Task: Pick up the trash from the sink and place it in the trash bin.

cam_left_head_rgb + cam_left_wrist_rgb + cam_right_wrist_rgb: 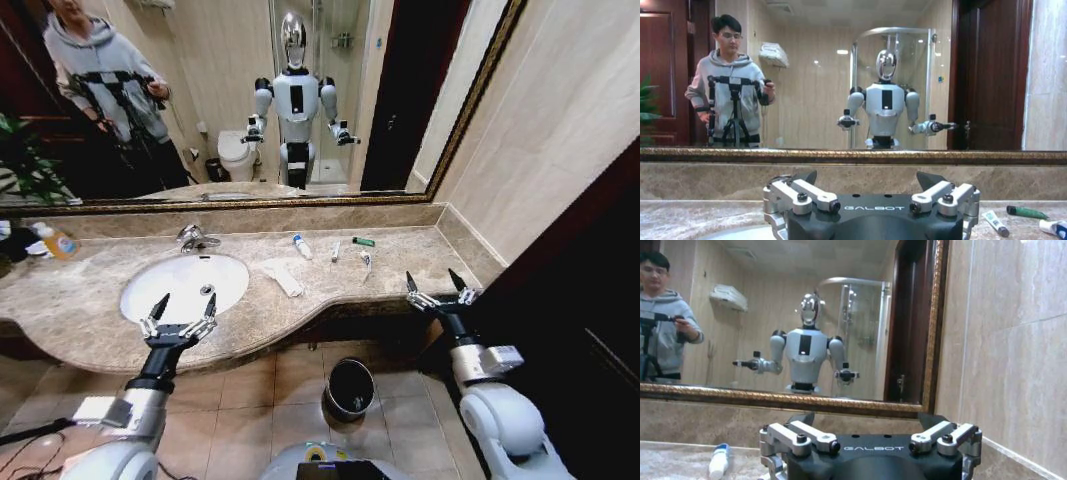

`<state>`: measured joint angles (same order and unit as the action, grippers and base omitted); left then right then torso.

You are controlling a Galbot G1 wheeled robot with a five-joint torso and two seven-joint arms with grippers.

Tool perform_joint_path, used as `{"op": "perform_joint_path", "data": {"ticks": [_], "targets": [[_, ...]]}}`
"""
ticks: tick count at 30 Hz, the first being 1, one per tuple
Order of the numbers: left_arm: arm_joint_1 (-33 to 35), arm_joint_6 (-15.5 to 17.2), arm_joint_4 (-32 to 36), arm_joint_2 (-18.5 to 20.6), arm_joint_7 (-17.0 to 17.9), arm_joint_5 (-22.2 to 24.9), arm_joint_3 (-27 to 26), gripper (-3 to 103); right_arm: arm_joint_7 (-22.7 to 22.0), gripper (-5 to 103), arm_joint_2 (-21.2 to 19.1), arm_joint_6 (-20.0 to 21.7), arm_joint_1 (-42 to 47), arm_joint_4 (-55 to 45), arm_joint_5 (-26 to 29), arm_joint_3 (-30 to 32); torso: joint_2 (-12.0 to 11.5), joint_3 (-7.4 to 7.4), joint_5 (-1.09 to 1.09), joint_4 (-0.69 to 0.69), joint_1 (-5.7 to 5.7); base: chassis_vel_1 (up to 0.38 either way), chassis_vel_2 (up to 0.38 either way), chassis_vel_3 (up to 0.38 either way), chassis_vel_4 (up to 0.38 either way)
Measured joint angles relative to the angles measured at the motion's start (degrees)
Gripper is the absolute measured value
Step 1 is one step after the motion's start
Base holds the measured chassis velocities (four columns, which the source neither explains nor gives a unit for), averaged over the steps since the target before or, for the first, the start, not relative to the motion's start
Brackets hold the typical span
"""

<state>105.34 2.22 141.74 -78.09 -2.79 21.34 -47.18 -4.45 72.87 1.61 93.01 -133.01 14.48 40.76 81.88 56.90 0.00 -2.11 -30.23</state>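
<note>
In the head view, the sink (185,285) serves as the anchor: the left pincer (180,318) hovers over its near rim, fingers spread wide and holding nothing, while the right pincer (438,291) hangs well to the right of it, near the table's (70,310) right end, equally wide open and empty. The trash lies on the table to the right of the sink, not in the basin: a crumpled paper towel (284,278) just beside the rim, then a small blue-capped bottle (302,246), white tubes (365,261) and a green stick (363,241) farther off toward the mirror (250,100). The trash bin (350,388) stands on the floor below the table's front edge, right of the sink. In the left wrist view, the left pincer's fingertips stand apart, with the green stick (1027,212) and a tube (995,223) beyond it. In the right wrist view, that pincer is likewise agape near the side wall, the bottle (719,461) lying ahead. The likely trouble: small tubes may roll off under a wide-open grasp, and the right arm has little room between wall and table edge; the curved front edge overhangs the bin, so a drop could miss.
</note>
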Motion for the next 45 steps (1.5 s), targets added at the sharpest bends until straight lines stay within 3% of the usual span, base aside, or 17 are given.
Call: {"op": "perform_joint_path", "data": {"ticks": [10, 28, 36, 39, 45], "targets": [[0.00, 0.00, 0.00, 0.00, 0.00, 0.00, 0.00, 100, 1.54, 100, 0.82, -2.67, 0.37, -0.11, -0.30, -0.60, 0.00, 0.00, 0.00, 0.00, 0.00, 0.000, 0.000, 0.000, 0.000], [0.00, 0.00, 0.00, 0.00, 0.00, 0.00, 0.00, 100, 2.39, 100, 1.74, -3.05, 0.34, 0.75, -1.68, -1.88, 0.00, 0.00, 0.00, 0.00, 0.00, 0.000, 0.000, 0.000, 0.000], [0.00, 0.00, 0.00, 0.00, 0.00, 0.00, 0.00, 100, 2.34, 100, -0.48, -0.19, -3.04, 5.81, -0.39, -3.44, 0.00, 0.00, -0.01, 0.01, 0.00, 0.000, 0.000, 0.000, 0.000], [0.00, 0.00, 0.00, 0.00, 0.00, 0.00, 0.00, 100, 2.13, 100, -3.24, 2.78, -8.89, 12.66, 1.23, -7.10, 0.00, 0.00, 0.01, -0.01, 0.00, 0.000, 0.000, 0.000, 0.000], [0.00, 0.00, 0.00, 0.00, 0.00, 0.00, 0.00, 100, 1.49, 100, -4.20, 3.62, -14.26, 18.93, 1.96, -11.48, 0.00, 0.01, 0.01, 0.00, -0.01, 0.000, 0.000, 0.000, 0.000]]}}
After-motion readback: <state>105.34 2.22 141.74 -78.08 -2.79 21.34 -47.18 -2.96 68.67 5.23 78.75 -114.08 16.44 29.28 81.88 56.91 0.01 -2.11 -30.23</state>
